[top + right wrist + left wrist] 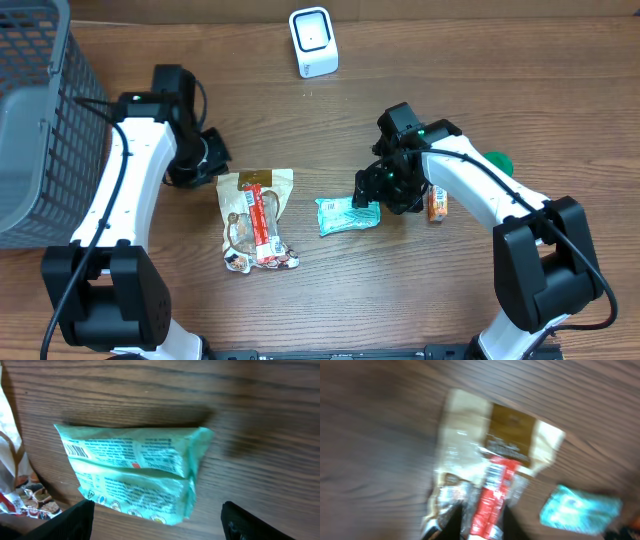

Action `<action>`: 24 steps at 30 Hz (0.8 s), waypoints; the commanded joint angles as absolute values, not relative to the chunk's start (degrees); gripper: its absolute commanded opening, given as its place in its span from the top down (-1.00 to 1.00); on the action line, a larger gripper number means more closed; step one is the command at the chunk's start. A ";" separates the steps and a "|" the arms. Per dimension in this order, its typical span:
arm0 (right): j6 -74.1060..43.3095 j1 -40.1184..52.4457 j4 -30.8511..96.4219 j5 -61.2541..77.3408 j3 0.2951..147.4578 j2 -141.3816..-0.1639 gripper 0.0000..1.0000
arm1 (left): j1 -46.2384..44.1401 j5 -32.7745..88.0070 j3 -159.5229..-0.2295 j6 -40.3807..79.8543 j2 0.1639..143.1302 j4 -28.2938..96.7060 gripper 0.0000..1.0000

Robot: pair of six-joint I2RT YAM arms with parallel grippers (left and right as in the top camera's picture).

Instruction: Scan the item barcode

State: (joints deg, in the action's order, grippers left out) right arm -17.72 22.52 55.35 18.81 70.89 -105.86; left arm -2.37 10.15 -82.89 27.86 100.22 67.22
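Beige and red, the snack bag (pixel 257 218) lay closest to the near edge of the table (pixel 420 300), left of centre. Beside it on the right, well short of any edge, the green packet (pixel 348 214) rested flat, with its barcode (pixel 76 451) facing up at the end nearest the snack bag. The right gripper (pixel 372 192) hung just over the packet with its jaws spread wide and nothing held. An orange pack (pixel 437 205) sat beside that arm. Just past the snack bag's far-left corner, the left gripper (pixel 212 160) was closed. Its own blurred view showed nothing clearly caught. A white scanner (pixel 313 40) stood at the far edge, well apart from the packet, and a wire basket (pixel 40 120) filled the far-left corner. The step in hand appeared to be the pickup. Done well, it would mean pinching the packet at its plain end, clear of the barcode, keeping the wrapper flat, and turning the stripes squarely toward the scanner's window.
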 commanded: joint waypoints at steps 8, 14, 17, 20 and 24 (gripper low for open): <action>-20.18 22.41 52.29 23.70 67.07 -104.90 -0.66 | -18.90 14.06 -81.76 24.32 100.25 59.86 0.92; -21.23 21.58 51.27 24.95 67.07 -104.90 -0.64 | -25.28 11.86 -81.76 27.53 103.48 57.84 0.91; -21.21 20.18 51.40 27.18 66.98 -104.90 -0.63 | -26.72 11.88 -81.76 27.88 106.89 57.54 0.92; -21.19 19.40 50.48 29.19 66.17 -104.90 -0.63 | -27.20 12.60 -81.76 27.70 110.54 56.05 0.92; -21.23 18.96 48.58 30.79 63.92 -104.90 -0.60 | -27.18 17.17 -81.76 24.69 114.80 53.54 0.92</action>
State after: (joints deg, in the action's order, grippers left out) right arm -20.99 19.22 49.30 28.08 65.91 -105.86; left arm -27.03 13.74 -82.32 26.74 111.94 54.43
